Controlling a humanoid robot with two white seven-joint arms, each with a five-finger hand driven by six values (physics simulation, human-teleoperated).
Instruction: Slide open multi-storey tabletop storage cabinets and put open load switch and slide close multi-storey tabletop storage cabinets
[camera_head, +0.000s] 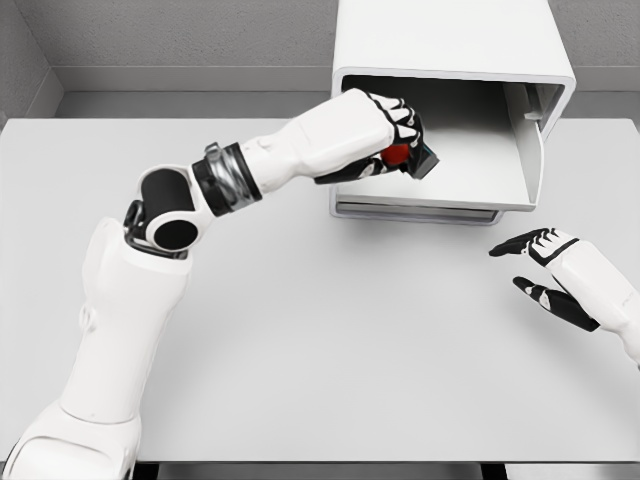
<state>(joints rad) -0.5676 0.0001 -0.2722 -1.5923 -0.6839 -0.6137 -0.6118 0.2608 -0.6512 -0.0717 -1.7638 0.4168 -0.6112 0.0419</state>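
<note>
Between the left hand's fingers (400, 118), curled tight: load switch (408, 155), held over the open drawer (480, 165) of the cabinet (450, 45). Placing step; next, release inside. Right hand (550, 270) relaxed, empty, above tabletop (330, 350).

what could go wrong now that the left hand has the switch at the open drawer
The left hand grips the load switch right at the left wall of the open drawer; knuckles or switch could catch that wall or the cabinet edge above. The switch sticks out past the fingers, so the hold may be shallow and it might slip onto the table. The right hand rests open, too far off to steady the cabinet if nudged.
</note>
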